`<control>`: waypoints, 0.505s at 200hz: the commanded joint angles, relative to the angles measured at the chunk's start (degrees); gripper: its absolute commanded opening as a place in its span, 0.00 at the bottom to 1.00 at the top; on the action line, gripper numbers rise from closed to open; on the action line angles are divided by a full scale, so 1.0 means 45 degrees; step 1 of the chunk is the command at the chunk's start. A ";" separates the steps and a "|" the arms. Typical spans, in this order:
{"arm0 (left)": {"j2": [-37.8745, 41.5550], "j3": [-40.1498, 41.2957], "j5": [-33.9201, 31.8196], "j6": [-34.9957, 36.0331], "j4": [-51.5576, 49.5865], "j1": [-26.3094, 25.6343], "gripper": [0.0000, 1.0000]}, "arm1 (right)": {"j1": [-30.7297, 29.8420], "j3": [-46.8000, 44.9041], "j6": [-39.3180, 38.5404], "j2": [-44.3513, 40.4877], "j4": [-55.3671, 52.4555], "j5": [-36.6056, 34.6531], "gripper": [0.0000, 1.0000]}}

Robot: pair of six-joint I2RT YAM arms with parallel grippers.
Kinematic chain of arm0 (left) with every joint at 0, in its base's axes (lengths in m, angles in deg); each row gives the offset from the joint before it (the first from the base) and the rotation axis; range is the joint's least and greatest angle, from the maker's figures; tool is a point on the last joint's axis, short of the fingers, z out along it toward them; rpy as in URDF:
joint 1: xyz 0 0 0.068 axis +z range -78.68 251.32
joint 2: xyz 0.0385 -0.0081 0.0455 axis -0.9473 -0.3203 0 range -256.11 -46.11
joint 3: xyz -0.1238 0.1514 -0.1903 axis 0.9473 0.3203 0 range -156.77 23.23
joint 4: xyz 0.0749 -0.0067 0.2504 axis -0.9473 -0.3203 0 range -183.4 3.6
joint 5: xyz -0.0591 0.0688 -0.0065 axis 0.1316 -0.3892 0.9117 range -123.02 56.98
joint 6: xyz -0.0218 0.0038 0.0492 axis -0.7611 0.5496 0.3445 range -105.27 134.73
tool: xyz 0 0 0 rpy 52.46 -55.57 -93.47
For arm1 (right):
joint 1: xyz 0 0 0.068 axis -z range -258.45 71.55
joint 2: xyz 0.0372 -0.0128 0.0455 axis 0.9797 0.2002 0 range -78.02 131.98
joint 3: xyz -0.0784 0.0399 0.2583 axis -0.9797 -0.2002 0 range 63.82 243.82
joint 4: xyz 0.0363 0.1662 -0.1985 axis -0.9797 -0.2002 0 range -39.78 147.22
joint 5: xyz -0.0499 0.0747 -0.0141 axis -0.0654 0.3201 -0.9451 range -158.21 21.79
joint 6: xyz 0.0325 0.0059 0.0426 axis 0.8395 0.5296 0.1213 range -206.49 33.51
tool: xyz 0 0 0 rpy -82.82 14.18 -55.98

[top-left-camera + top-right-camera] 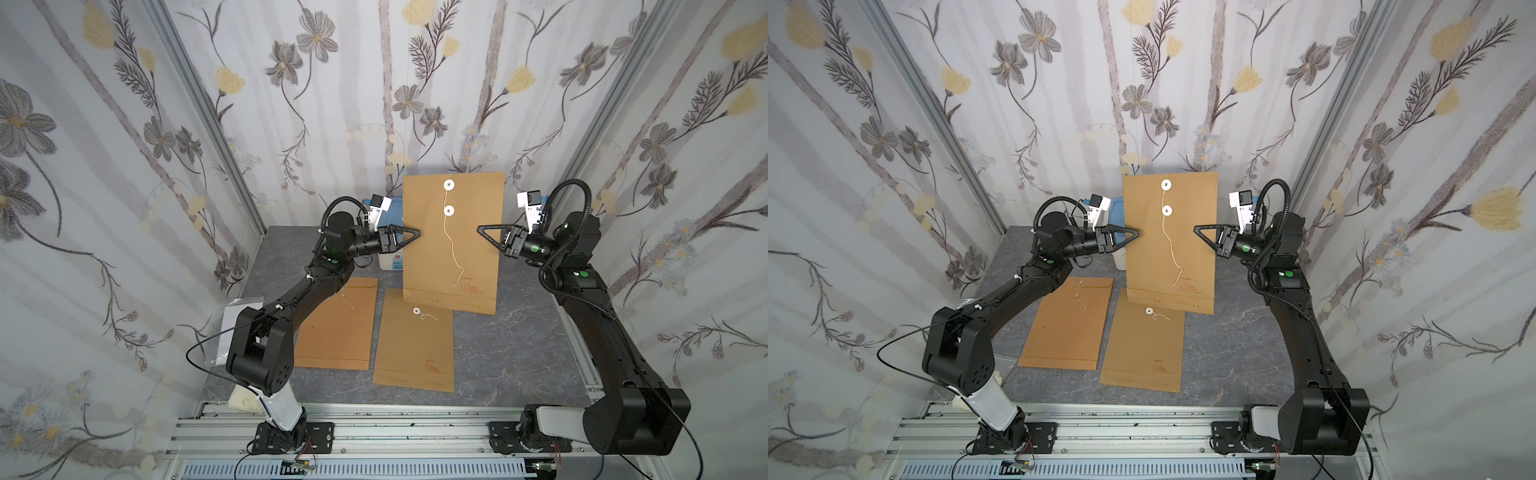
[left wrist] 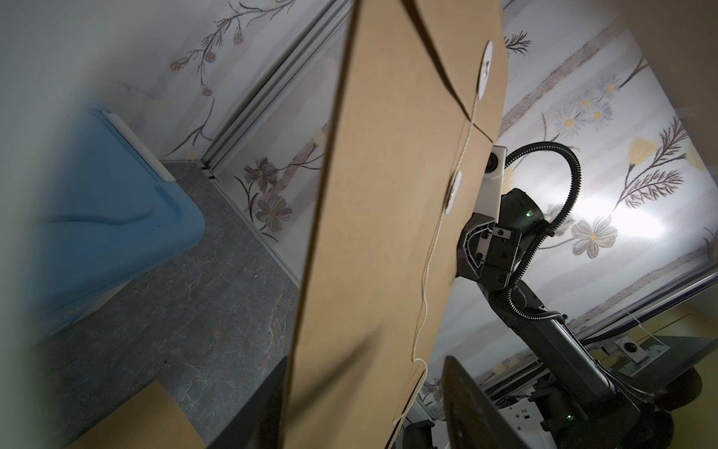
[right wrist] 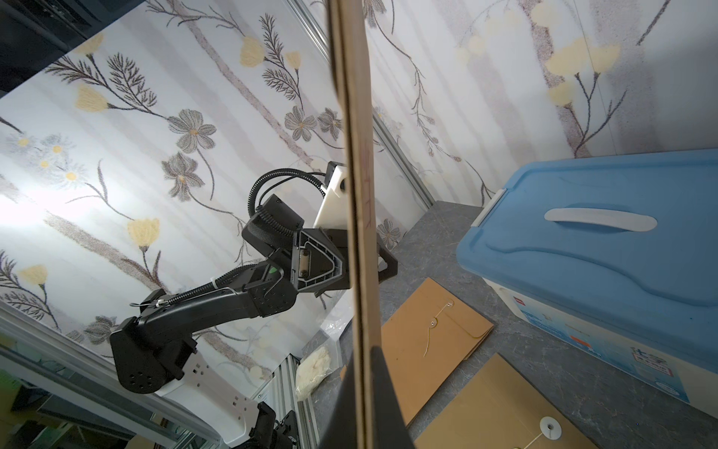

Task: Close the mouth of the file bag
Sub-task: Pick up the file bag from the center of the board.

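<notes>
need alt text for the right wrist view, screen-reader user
A kraft file bag, seen edge-on, splits the view, clamped in the right gripper in the foreground. Beyond it the left gripper straddles the bag's far edge, jaws open. On the grey table sit a blue-lidded storage box and two more file bags lying flat.

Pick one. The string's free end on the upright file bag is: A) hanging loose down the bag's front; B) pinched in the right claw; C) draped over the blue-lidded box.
A: in both top views the string dangles down the front of the upright file bag, clear of the right claw.
</notes>
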 commanded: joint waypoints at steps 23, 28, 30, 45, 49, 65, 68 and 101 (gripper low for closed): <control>-0.0398 -0.0714 -0.0200 0.0469 0.0820 0.0157 0.62 | -0.0041 -0.0202 0.1222 0.0054 0.1684 0.0058 0.00; -0.0504 -0.0719 -0.0170 0.0314 0.1062 0.0187 0.62 | -0.0058 -0.0202 0.1126 0.0010 0.1593 0.0002 0.00; -0.0538 -0.0719 -0.0147 0.0248 0.1191 0.0199 0.62 | -0.0060 -0.0202 0.1097 -0.0010 0.1548 -0.0013 0.00; -0.0869 -0.0787 0.0038 -0.0497 0.2179 0.0249 0.61 | -0.0061 -0.0222 0.1029 -0.0029 0.1438 -0.0029 0.00; -0.0952 -0.0796 0.0114 -0.0728 0.2535 0.0249 0.61 | -0.0079 -0.0222 0.1029 -0.0035 0.1434 -0.0007 0.00; -0.1435 -0.0875 0.0429 -0.2018 0.4270 0.0249 0.56 | -0.0080 -0.0279 0.1012 -0.0016 0.1410 -0.0024 0.00; -0.1524 -0.0880 0.0449 -0.2305 0.4590 0.0249 0.55 | -0.0095 -0.0290 0.1010 0.0001 0.1409 -0.0025 0.00; -0.1829 -0.0796 0.0344 -0.3195 0.5829 0.0234 0.51 | -0.0119 -0.0300 0.1018 0.0150 0.1463 -0.0026 0.00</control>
